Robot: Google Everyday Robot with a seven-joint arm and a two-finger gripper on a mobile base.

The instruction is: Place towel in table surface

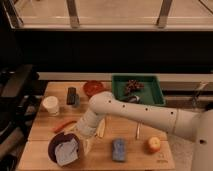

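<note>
Towel (pixel 66 150) pale grey, crumpled in dark bowl (pixel 52 145), tool (pixel 81 137) beside rim

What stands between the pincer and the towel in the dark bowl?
Nothing visible does. The pincer hovers at the right rim of the bowl, just beside the towel lying inside it.
</note>
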